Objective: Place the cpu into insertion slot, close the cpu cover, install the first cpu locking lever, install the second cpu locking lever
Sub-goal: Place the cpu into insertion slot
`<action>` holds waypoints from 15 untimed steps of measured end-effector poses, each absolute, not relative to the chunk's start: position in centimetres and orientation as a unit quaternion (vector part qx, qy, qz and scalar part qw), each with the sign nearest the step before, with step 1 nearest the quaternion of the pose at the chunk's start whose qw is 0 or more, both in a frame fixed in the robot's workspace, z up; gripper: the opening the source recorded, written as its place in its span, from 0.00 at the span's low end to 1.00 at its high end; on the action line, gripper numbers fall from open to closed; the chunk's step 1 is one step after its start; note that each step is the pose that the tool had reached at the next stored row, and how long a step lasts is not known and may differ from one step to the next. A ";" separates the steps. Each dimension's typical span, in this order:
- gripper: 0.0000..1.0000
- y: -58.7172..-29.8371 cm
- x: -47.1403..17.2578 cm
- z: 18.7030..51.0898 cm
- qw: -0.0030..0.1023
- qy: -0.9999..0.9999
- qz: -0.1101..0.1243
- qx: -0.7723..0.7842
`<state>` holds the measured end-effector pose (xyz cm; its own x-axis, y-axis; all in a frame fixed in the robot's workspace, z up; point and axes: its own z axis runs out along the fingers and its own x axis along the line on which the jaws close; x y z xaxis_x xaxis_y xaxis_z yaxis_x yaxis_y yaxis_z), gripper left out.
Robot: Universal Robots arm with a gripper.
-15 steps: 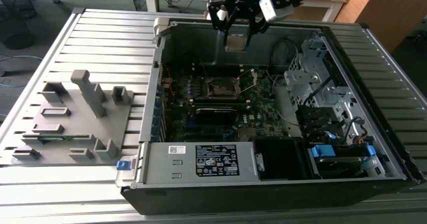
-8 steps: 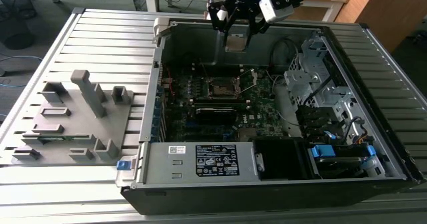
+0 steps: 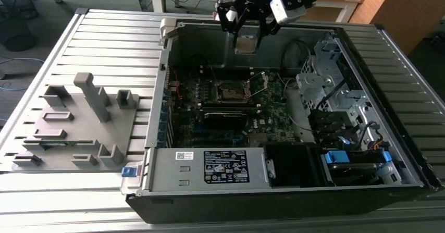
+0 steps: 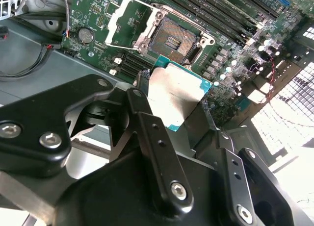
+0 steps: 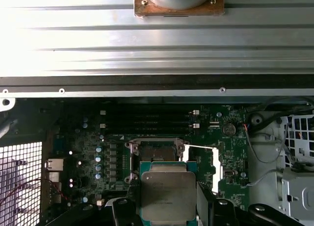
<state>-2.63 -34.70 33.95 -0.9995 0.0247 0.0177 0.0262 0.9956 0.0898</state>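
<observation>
In the exterior view, upper middle of the frame, the gripper (image 3: 247, 39) hangs over the open computer case (image 3: 278, 209), clenched on the cpu (image 3: 247, 45). The insertion slot (image 3: 230, 91) lies near the frame's centre, well apart from it. In the second wrist view, we see the cpu (image 4: 174, 96) pinched by opposite edges and the cpu cover (image 4: 128, 20) swung open beside the bare insertion slot (image 4: 174, 39). In the first wrist view, the cpu (image 5: 163, 196) looks roughly square to the insertion slot (image 5: 156, 151). We judge that placing it well calls for a level chip, matched corners and a straight descent, without sliding.
</observation>
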 end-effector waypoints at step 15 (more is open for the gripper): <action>0.54 -34.7 -2.8 32.4 0.008 -0.999 -0.045 -0.013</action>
<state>-2.75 -34.70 32.35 -0.9995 0.0244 0.0178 0.0259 0.9957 0.0894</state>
